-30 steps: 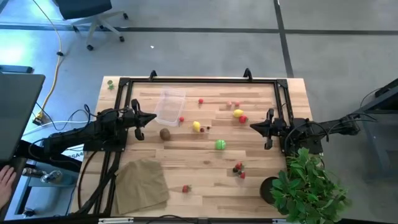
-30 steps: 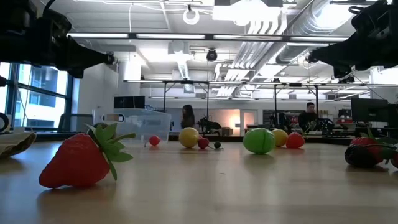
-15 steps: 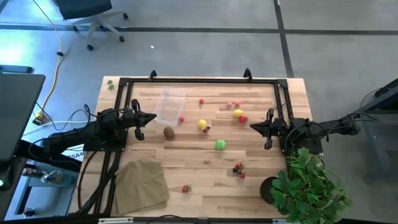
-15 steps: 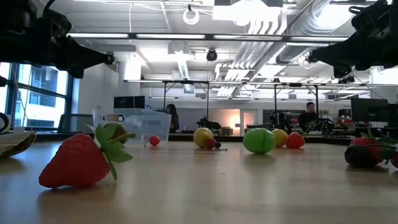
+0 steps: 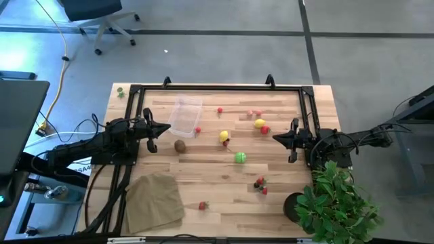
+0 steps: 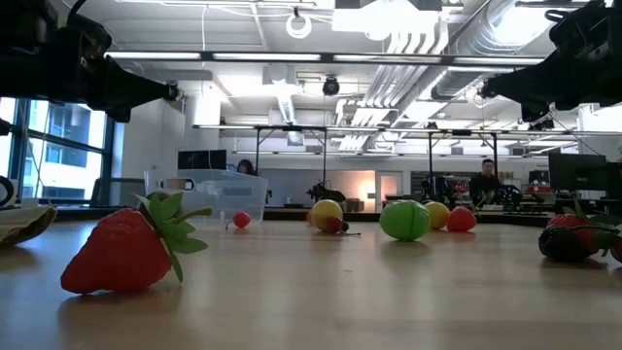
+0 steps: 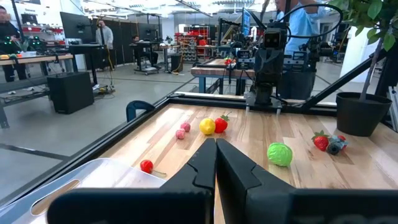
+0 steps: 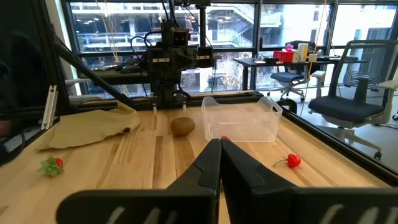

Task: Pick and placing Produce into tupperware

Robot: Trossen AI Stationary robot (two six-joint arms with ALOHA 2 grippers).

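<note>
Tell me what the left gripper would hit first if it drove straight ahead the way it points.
Probably the kiwi, just ahead and slightly to one side of the shut left gripper. If it passes that, the lemon comes next. The gripper's height above the table is unclear.

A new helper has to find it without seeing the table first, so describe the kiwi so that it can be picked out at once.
Start at the clear tupperware near the table's far edge, on the left arm's side. The kiwi lies on the bare wood just on the near side of the tub, close in front of the shut left gripper. It is the only brown, dull egg-shaped piece; its neighbours are yellow, red or green.
</note>
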